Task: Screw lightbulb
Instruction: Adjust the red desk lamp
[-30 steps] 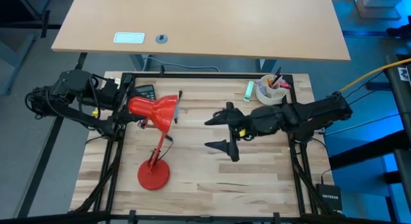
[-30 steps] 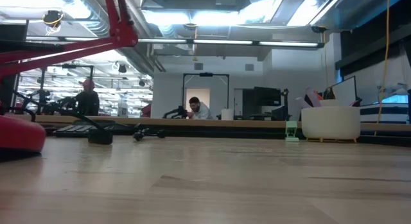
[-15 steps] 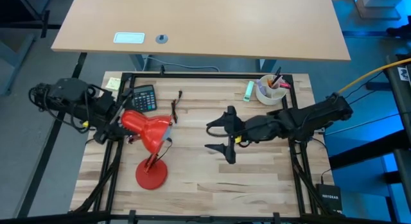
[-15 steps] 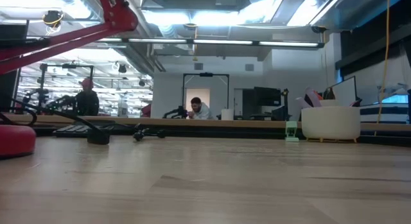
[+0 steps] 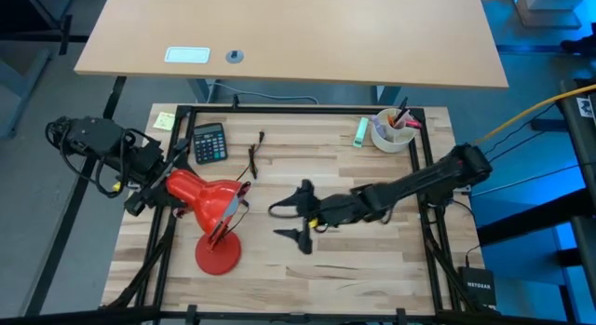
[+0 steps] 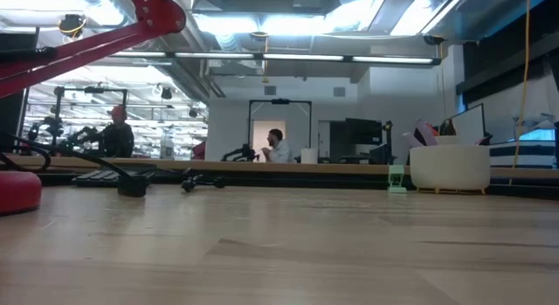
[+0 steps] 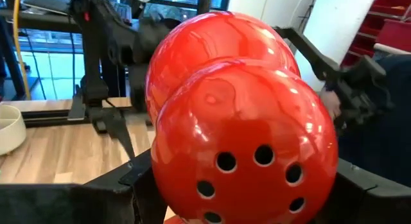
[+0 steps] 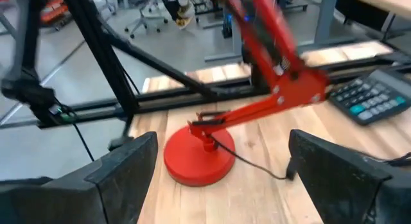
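Red and glossy, the rounded metal shade of a desk lamp [image 5: 198,195] sits clasped between the fingers of the left gripper [image 5: 160,183], which grips it from the rear at the left side of the pale wooden tabletop [image 5: 372,260]. In the left wrist view the shade [image 7: 241,121] fills the space between the two dark fingers [image 7: 135,179], its back dotted with small round vent holes. Below the shade, toward the near edge of the table, stands the lamp's round red base [image 5: 218,255], joined to the shade by a thin red arm.

The right gripper [image 5: 291,221] reaches in from the right, to the right of the shade and apart from it, hovering with its fingers spread wide and nothing between them. Its wrist view looks between the parted fingers at the red base [image 8: 199,161].

Beyond the right gripper, at the far right corner of the table, stands a white round cup [image 5: 389,131] holding pens, with a small green object [image 5: 358,130] just beside it. Beyond the left gripper lies a dark calculator [image 5: 209,142], with a yellow sticky note [image 5: 164,121] near it.

The small white lightbulb cannot be made out in any view.
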Available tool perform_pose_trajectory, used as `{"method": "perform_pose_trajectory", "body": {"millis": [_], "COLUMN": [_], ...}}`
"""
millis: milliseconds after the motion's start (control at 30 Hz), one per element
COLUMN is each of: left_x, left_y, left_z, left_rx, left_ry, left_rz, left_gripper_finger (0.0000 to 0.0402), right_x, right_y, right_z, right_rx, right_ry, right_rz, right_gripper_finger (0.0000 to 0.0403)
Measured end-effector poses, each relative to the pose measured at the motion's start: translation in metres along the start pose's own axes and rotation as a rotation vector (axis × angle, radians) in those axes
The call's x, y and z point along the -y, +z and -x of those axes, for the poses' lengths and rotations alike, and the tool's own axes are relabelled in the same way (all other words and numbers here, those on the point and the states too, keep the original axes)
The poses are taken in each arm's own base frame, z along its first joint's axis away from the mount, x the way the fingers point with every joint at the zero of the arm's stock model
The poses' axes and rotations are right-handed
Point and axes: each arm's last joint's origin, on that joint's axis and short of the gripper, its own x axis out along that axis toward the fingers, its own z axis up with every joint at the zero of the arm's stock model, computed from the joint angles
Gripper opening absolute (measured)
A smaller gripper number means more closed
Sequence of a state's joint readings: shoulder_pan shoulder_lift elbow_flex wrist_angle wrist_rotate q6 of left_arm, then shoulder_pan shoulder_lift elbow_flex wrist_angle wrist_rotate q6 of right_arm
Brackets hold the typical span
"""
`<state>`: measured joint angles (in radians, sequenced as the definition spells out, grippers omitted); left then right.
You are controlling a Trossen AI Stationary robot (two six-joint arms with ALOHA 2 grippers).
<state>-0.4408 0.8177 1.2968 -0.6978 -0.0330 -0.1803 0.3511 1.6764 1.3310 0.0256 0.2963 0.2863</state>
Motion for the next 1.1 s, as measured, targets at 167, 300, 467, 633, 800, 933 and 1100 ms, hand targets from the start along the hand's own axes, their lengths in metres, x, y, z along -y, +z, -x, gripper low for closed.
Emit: {"method": "perform_pose_trajectory", "body": {"millis": [167, 300, 467, 633, 800, 933, 1100], "left_x": [-0.001, -0.002, -0.002, -0.003, -0.003, -0.003, -0.003], "left_y": [0.000, 0.001, 0.002, 0.002, 0.002, 0.002, 0.002], "left_z": [0.000, 0.000, -0.001, 0.000, 0.000, 0.000, -0.001], "left_rx": [0.007, 0.017, 0.031, 0.033, 0.039, 0.040, 0.039], "left_ry": [0.032, 0.069, 0.087, 0.093, 0.121, 0.124, 0.123], "left_rz": [0.010, 0.023, 0.028, 0.034, 0.040, 0.040, 0.038], "left_gripper_finger": [0.0266, 0.0266, 0.0266, 0.0266, 0.0266, 0.0266, 0.0266], "right_x": [0.002, 0.009, 0.015, 0.013, 0.008, 0.002, 0.001], "right_y": [-0.041, -0.064, -0.099, -0.128, -0.136, -0.136, -0.147], "right_z": [-0.048, -0.085, -0.131, -0.171, -0.200, -0.221, -0.237], "right_rx": [-0.047, -0.057, -0.110, -0.155, -0.128, -0.093, -0.126], "right_ry": [-0.013, 0.015, 0.052, 0.114, 0.134, 0.161, 0.166], "right_rz": [0.012, -0.001, 0.003, 0.065, 0.097, 0.098, 0.104], "right_gripper_finger": [0.0353, 0.0353, 0.0353, 0.0353, 0.0353, 0.0353, 0.0353]}}
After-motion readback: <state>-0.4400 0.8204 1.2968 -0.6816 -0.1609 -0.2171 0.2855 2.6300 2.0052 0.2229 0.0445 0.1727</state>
